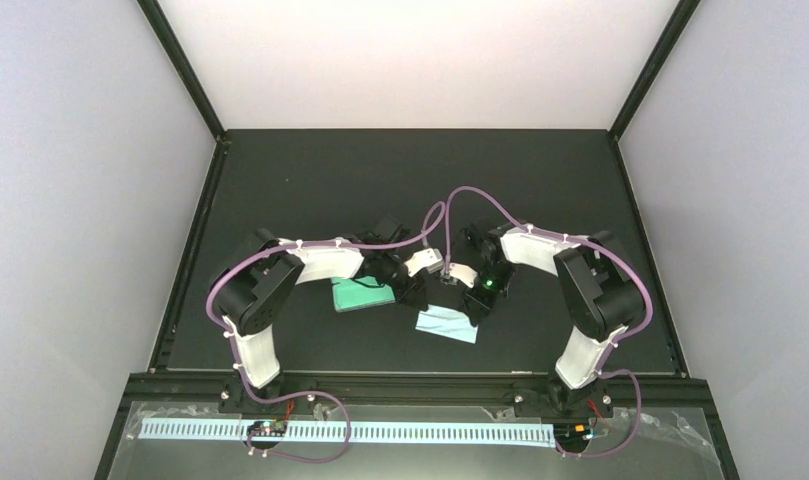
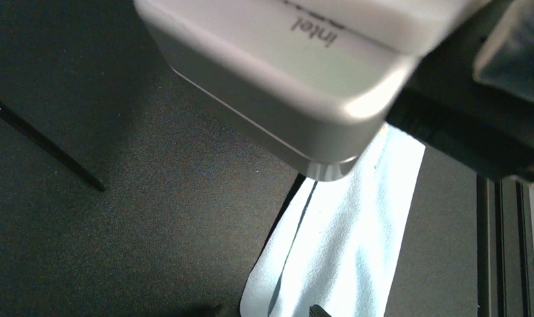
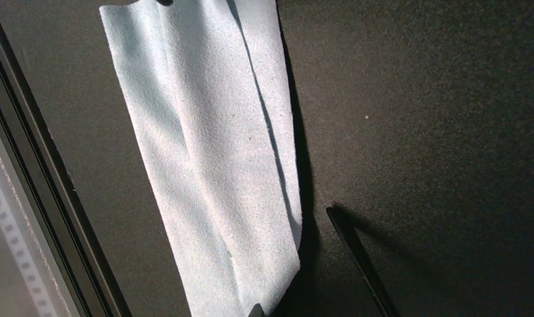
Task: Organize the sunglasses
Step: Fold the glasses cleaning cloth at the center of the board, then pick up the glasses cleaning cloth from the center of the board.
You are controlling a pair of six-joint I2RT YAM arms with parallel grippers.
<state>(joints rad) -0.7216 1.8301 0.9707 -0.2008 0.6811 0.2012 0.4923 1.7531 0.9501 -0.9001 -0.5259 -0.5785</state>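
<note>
Top external view: both arms bend inward and meet over the middle of the black table (image 1: 280,180). Their dark wrists crowd together and cover whatever lies beneath.
Sunglasses: no whole pair can be made out in any view, and I cannot tell for sure where they lie.
Thin dark strip: in the right wrist view a narrow, straight, glossy strip (image 3: 358,257) lies on the table just beside the lower corner of the light blue cloth (image 3: 204,152). The bottom edge cuts it off. It could be a folding arm, but I cannot tell.
Slim black line: in the left wrist view it slants across the table (image 2: 43,145) and is cut off at the left edge.
Left gripper (image 1: 408,282): its fingers are lost in the dark cluster from above and blocked in its own view. I cannot tell whether they are spread or pinching.
Right gripper (image 1: 475,300): fingers spread wide apart, barely showing in its own view.
Camera housing: a smooth, silver-white rounded block (image 2: 297,72) printed "intel", blurred by closeness, fills the upper left wrist view.
Light blue cloth, texture: soft and napped, an oblong with lengthwise folds, lying flat near the front rail.
Teal-green piece (image 1: 363,296): flat and rectangular, partly under the left wrist. Its material is unclear.
Table surface: matte black, finely grained.
</note>
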